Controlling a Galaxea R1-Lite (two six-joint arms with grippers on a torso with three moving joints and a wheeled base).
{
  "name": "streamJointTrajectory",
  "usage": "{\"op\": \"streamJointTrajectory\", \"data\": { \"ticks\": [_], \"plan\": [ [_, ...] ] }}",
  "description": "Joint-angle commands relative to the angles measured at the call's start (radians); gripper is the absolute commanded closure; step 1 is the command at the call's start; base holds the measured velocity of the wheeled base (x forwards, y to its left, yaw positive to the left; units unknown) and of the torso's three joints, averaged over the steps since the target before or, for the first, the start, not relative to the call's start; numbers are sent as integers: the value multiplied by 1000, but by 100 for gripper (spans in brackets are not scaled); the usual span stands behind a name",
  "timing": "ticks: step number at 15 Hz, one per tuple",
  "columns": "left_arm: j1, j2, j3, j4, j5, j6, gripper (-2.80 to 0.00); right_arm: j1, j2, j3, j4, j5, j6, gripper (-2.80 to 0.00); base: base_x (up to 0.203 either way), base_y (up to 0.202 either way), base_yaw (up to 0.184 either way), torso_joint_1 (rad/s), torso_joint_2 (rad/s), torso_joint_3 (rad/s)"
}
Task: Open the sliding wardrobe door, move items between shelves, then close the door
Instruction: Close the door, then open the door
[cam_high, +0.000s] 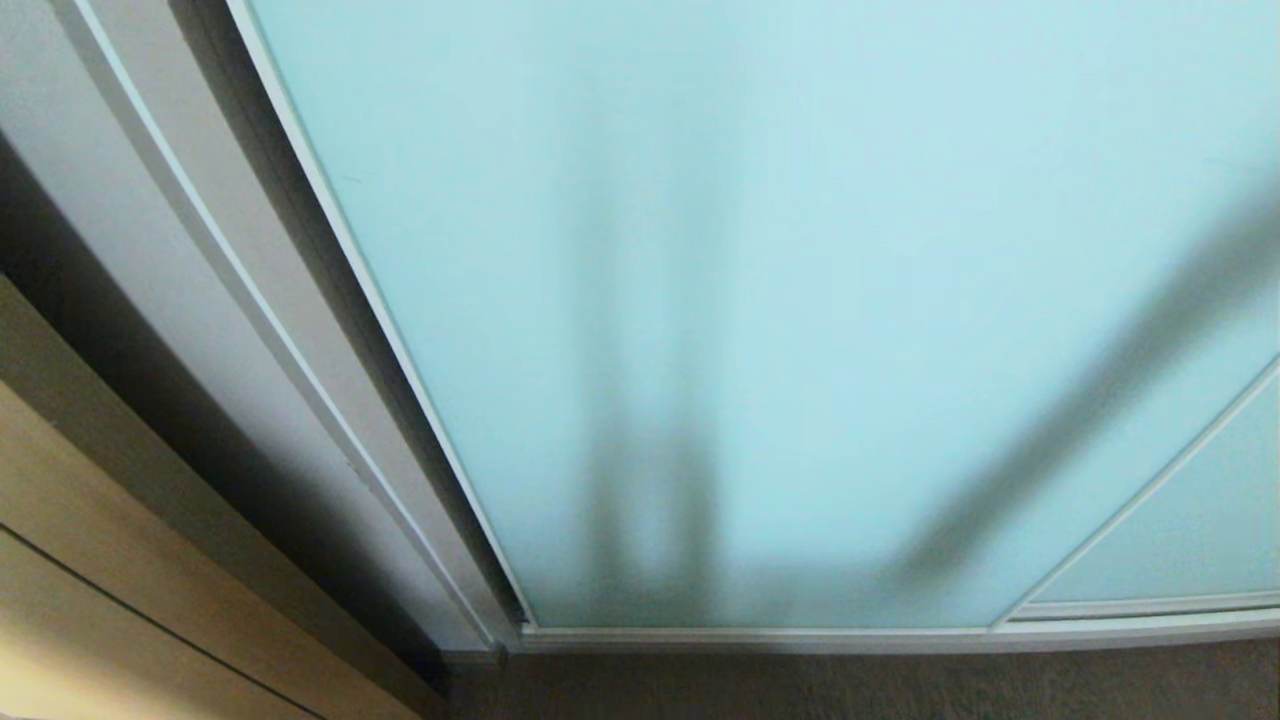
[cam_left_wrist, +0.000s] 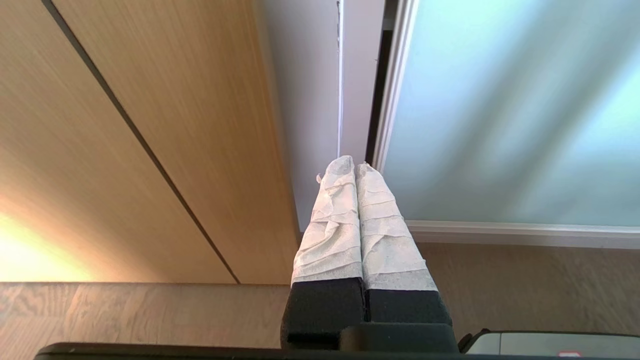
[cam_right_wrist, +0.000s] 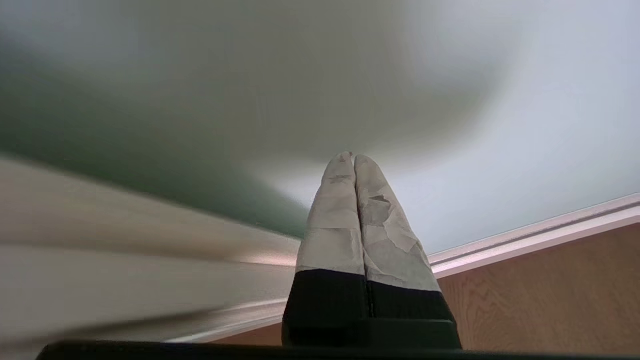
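Head view is showing the sliding wardrobe door (cam_high: 800, 300), a tall panel of frosted pale blue-green glass in a thin silver-white frame, filling most of the picture and standing slightly open, with a narrow dark gap between it and the white side jamb (cam_high: 300, 380) at the robot's left. Neither arm is appearing here; only soft shadows are lying across the glass. No cushion or shelf is showing.

Left wrist view is showing the left gripper (cam_left_wrist: 355, 167), its tape-wrapped fingers pressed together and holding nothing, pointing at the door's framed vertical edge beside a tan wood-grain panel (cam_left_wrist: 150, 140).

Right wrist view is showing the right gripper (cam_right_wrist: 353, 157), likewise closed and empty, aimed at the frosted glass above its bottom rail (cam_right_wrist: 540, 232). The door's long axis is running upright; the left gripper seems nearer the edge to push. No writing is readable.
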Motion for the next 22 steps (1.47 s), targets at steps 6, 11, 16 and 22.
{"op": "streamJointTrajectory", "data": {
  "ticks": [6,11,16,22],
  "plan": [
    [0,1,0,0,0,0,0,6,-40,57,-2,6,-3,0,0,0,0,0,0,0],
    [0,0,0,0,0,0,0,-33,-116,132,-129,-120,-22,0,0,0,0,0,0,0],
    [0,1,0,0,0,0,0,-95,-279,343,-352,-253,-22,0,0,0,0,0,0,0],
    [0,2,0,0,0,0,0,-150,-727,638,-509,-276,-47,0,0,0,0,0,0,0]
  ]
}}
